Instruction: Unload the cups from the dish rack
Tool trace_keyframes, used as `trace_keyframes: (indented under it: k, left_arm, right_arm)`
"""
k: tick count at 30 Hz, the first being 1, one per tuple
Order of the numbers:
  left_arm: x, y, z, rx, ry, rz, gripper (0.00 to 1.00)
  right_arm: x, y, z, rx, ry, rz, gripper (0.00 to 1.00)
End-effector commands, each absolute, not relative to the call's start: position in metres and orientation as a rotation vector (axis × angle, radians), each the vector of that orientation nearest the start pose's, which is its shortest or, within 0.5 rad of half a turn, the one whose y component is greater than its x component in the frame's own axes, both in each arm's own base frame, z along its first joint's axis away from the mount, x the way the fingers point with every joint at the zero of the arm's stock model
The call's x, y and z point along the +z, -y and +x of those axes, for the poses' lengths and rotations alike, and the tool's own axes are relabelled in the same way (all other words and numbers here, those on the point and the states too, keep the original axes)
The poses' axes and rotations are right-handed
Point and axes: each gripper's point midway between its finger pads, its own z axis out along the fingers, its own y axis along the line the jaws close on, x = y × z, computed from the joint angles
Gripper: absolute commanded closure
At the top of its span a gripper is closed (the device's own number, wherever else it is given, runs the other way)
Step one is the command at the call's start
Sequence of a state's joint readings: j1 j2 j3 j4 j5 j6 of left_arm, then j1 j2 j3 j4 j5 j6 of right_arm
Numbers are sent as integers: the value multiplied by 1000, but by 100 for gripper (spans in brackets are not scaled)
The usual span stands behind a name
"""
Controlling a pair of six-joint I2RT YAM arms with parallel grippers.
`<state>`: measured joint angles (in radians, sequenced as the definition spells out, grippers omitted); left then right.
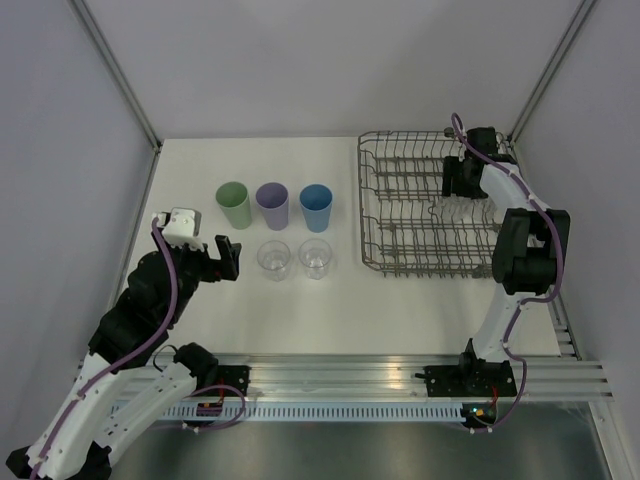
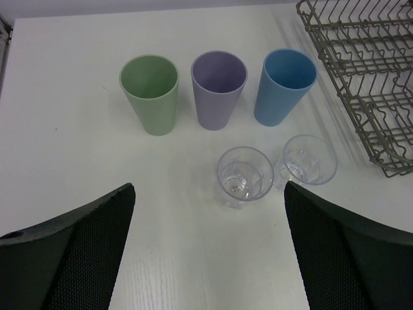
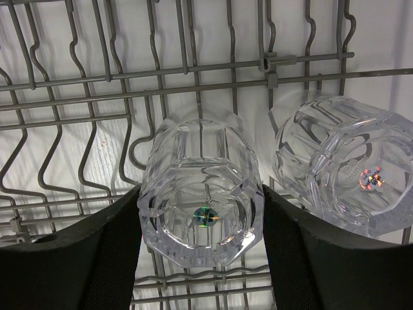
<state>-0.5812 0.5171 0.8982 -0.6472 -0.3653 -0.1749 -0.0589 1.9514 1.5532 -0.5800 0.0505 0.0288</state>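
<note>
A short clear faceted cup (image 3: 201,213) sits base-up in the grey wire dish rack (image 1: 400,215), straight between the fingers of the right gripper (image 3: 200,192), which clamps its sides, while the open left gripper (image 1: 226,258) hovers well apart over the desk (image 1: 330,310).

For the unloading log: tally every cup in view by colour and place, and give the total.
Mint green cup: 1
Lavender cup: 1
Blue cup: 1
Clear cups on the table: 2
Clear cups in the dish rack: 2
Total: 7
</note>
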Motion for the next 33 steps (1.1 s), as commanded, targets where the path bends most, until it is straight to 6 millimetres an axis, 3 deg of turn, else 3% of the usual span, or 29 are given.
trace_keyframes:
  k: [1, 7, 11, 14, 17, 22, 23, 25, 26, 31, 33]
  left_arm:
    - [295, 80, 215, -238, -1791, 114, 0]
    - [299, 86, 219, -254, -1801, 133, 0]
    - [309, 98, 218, -317, -1799, 154, 0]
    - [317, 113, 217, -406, -1799, 168, 0]
    - [325, 133, 216, -514, -1791, 200, 0]
    - [339, 168, 212, -737, -1750, 232, 0]
    - [343, 176, 209, -790, -1737, 255, 0]
    - [353, 187, 210, -873, -1686, 241, 0]
    - [356, 192, 207, -913, -1664, 254, 0]
    - [382, 215, 200, -1101, -1504, 288, 0]
    - [381, 221, 194, -1165, -1500, 306, 0]
  right_arm:
    - [123, 38, 479, -89, -2471, 132, 48]
    - [166, 36, 474, -77, -2381, 154, 50]
    - [197, 22, 468, 5, -2306, 146, 51]
    - [231, -3, 459, 166, -2216, 116, 52]
    - [247, -36, 451, 371, -2144, 50, 52]
    - [287, -85, 420, 681, -1987, -21, 54]
    - [307, -102, 415, 773, -1896, -95, 54]
    - [319, -122, 395, 919, -1830, -83, 54]
    - [344, -147, 383, 1020, -1718, -194, 54]
    - [372, -202, 336, 1255, -1577, -292, 55]
    - [382, -226, 317, 1342, -1531, -339, 55]
